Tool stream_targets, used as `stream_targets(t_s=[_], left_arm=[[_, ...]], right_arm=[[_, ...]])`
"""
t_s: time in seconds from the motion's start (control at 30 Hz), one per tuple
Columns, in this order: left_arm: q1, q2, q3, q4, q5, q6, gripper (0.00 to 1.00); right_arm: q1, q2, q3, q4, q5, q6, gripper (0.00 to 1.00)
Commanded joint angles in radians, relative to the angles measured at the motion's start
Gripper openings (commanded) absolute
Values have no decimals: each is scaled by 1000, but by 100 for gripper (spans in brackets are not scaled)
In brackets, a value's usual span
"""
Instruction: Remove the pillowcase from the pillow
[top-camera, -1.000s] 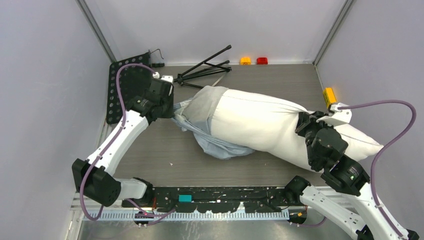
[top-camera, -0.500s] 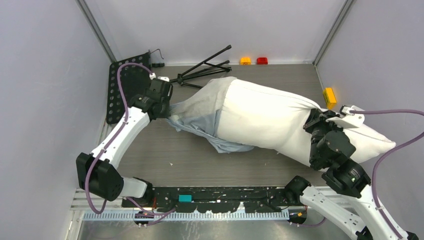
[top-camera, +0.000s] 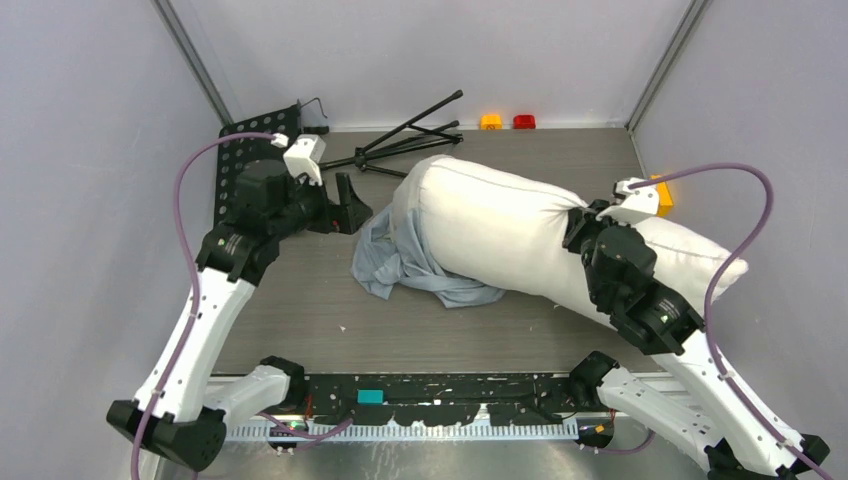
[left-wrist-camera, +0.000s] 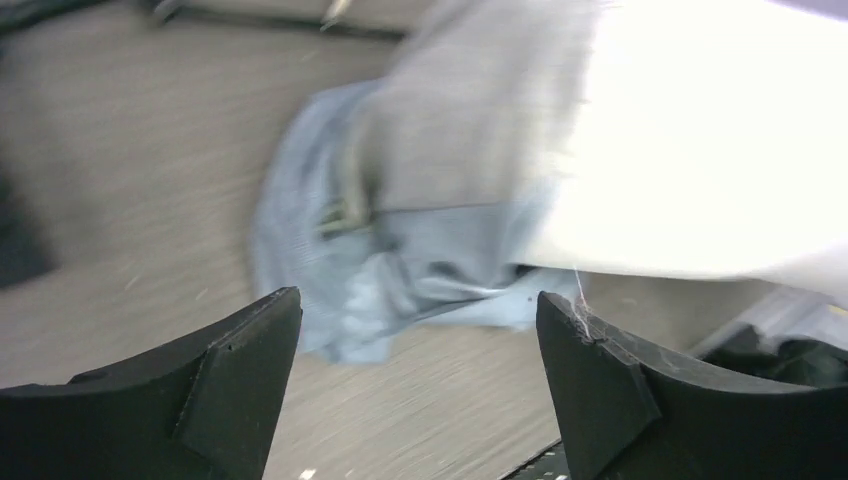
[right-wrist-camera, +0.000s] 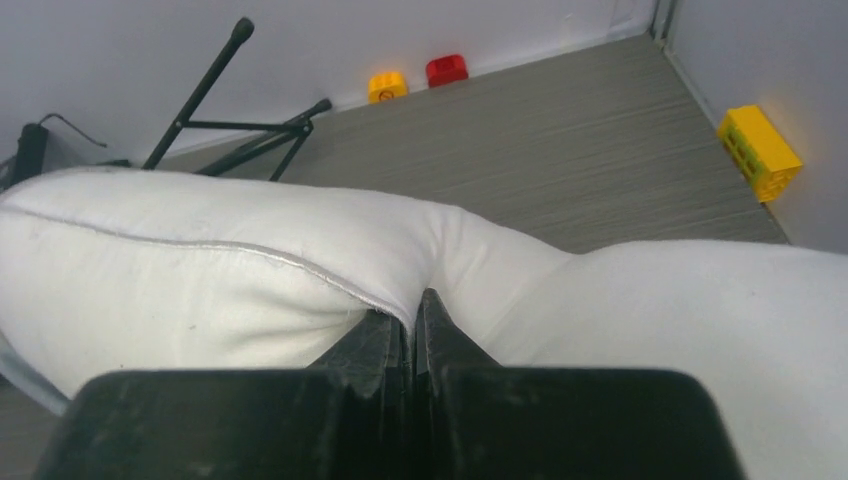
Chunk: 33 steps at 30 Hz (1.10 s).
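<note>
Finding: the task is well advanced but not complete.

The pillow (top-camera: 500, 225) lies slantwise across the tabletop (top-camera: 300, 300), one end toward the left arm and the other at the right edge. We judge that most of its length is bare white, from the middle through to the right end.

The pillowcase (top-camera: 385, 265) is gathered at the pillow's left end. A greyish-tan part lies over that end like a cap. The blue-grey remainder is rumpled in a heap on the tabletop, beside the end and partly under it. From the left wrist view we cannot tell how deep the end sits inside the cloth, only that the two overlap and touch.

The left pincer (top-camera: 352, 207) has its fingers wide apart and holds nothing. It hangs just beside the heap, clear of the cloth. The right pincer (right-wrist-camera: 412, 315) has its fingers together, clamped on a pinched fold of the pillow along its seam, about mid-length.

Outstanding work, in our judgement:
- The left arm must take a fresh hold on the bunched cloth.
- It must then draw the last capped portion off to the left while the right arm anchors the pillow.

The risk we note is the pillow dragging along with the cloth.
</note>
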Motion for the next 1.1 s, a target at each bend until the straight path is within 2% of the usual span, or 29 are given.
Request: stream_targets(t_s=[0.0,0.17,0.33,0.43,0.67,0.93,1.0,1.07], left_arm=[[-8,-42,-27,234,388,-68,90],[-74,-13,-46,236,321,-33,85],[-118,57,-35,267,156,-18,69],[-121,115,-15,291,94,-19,69],[-127,242,52,356,64,-9,69],[-127,362,131,390,105,11,69],[-127,387,145,389,88,12,62],[-127,403,157,375,29,9,41]], right_arm=[[-6,17,54,146,-99,92,0],[-6,20,57,148,-121,94,0],[-5,11,61,147,-136,87,0],[-5,5,64,134,-147,86,0],[-6,-10,56,115,-158,102,0],[-6,-7,50,118,-163,104,0],[-6,-6,49,117,-161,103,0],[-6,-9,47,118,-155,99,0]])
